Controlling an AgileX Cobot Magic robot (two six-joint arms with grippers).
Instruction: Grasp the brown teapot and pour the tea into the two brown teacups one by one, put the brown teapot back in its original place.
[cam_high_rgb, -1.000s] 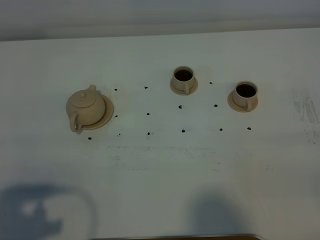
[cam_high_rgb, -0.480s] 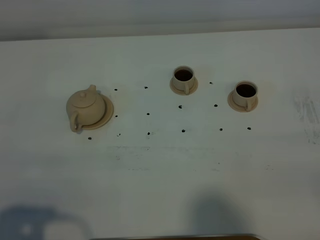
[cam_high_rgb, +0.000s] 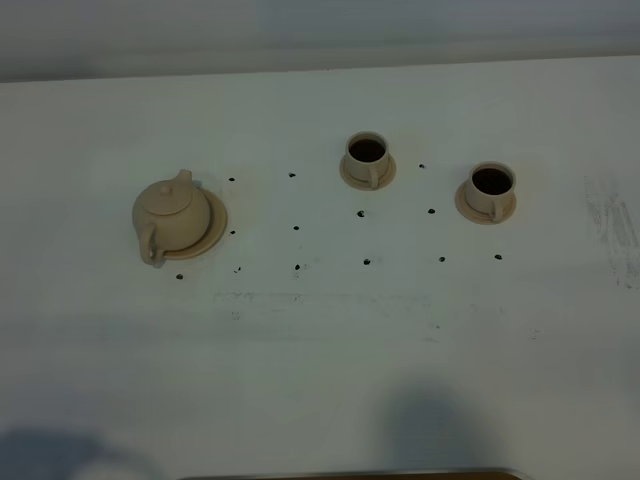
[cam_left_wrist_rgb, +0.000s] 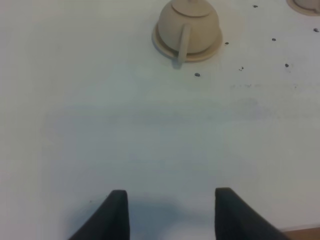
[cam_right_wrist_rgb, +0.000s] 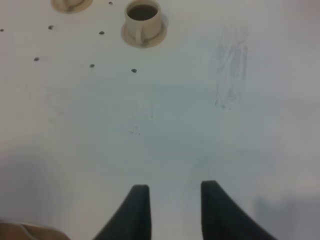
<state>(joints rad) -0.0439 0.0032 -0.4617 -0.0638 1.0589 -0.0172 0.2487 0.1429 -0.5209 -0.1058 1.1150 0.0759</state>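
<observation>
Teapot: the brown teapot (cam_high_rgb: 165, 212) sits on its disc (cam_high_rgb: 212, 231), far left, handle toward me for grasping.
Cups: both teacups (cam_high_rgb: 367, 158) (cam_high_rgb: 490, 189) hold dark liquid, far right.
My left gripper (cam_left_wrist_rgb: 170, 212): parted, empty.
My right gripper (cam_right_wrist_rgb: 172, 207): narrow gap, empty.

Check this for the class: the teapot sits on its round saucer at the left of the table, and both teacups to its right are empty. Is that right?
Not quite. The teapot does sit on its round saucer at the left, but both teacups hold dark liquid, as the exterior high view shows.
</observation>
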